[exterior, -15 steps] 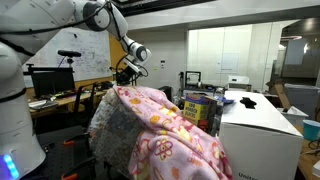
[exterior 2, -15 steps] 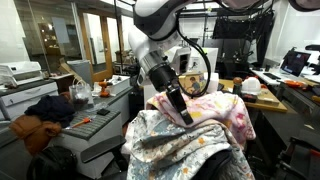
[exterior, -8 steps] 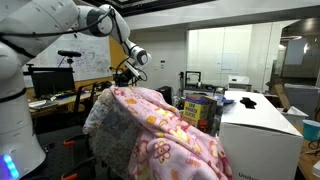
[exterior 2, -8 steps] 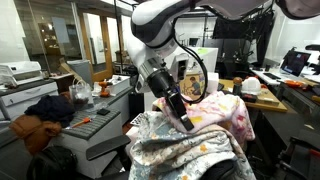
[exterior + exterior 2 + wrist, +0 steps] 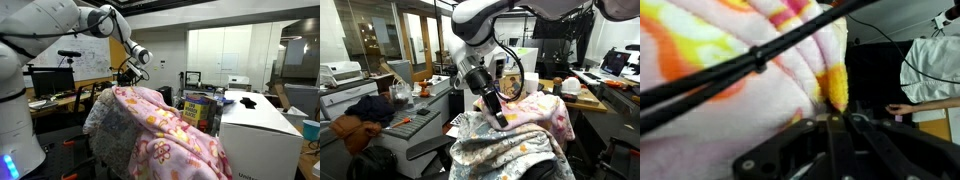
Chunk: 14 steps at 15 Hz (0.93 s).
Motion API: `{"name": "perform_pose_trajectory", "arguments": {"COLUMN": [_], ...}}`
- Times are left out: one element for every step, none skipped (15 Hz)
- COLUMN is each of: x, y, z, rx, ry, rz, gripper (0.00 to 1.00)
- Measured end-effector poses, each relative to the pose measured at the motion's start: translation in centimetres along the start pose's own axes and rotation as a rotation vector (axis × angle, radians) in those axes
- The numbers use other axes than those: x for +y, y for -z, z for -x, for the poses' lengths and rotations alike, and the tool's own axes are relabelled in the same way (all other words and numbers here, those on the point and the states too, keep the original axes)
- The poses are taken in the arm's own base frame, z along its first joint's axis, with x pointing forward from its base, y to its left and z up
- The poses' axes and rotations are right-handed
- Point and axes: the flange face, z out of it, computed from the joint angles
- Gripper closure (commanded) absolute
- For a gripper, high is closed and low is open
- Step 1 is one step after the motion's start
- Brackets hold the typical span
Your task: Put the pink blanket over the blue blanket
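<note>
I find the gripper [image 5: 126, 76] with its jaws pressed together, pinching a fold of the pink blanket [image 5: 165, 125] at its upper edge; the wrist view confirms the pinch. The pink blanket lies draped over part of the blue blanket [image 5: 108, 125], which shows bare beneath the gripper.

Blue blanket [image 5: 502, 148] on chair [image 5: 428, 147]

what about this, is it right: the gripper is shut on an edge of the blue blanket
No, the gripper is shut on an edge of the pink blanket, not the blue blanket; the wrist view shows pink and yellow fabric pinched.
</note>
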Motion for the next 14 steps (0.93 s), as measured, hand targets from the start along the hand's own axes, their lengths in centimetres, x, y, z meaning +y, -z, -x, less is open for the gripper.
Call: {"name": "perform_pose_trajectory", "arguments": {"x": [0.1,0.3,0.4,0.6,0.7,0.8,0.9,1.0,1.2,1.3,1.5,1.6,1.7,1.8], "y": [0.2,0.4,0.5,0.6,0.7,0.8,0.9,1.0,1.1,1.2,1.4,1.5,1.6,1.7], "z": [0.0,0.0,0.0,-0.1,-0.1,-0.1,-0.1,0.0,0.0,0.0,0.0,0.0,0.0,0.0], "rx": [0.009,0.019,0.028,0.035,0.041,0.046,0.050,0.054,0.060,0.066,0.074,0.082,0.090,0.096], "ry": [-0.002,-0.004,-0.005,-0.006,-0.006,-0.005,0.002,0.002,0.001,0.000,-0.002,-0.003,-0.004,-0.005], "rz": [0.006,0.012,0.017,0.022,0.027,0.031,0.036,0.041,0.046,0.051,0.055,0.059,0.063,0.065], "gripper": [0.99,0.99,0.99,0.99,0.99,0.73,0.71,0.65,0.56,0.50,0.41,0.34,0.27,0.19]}}
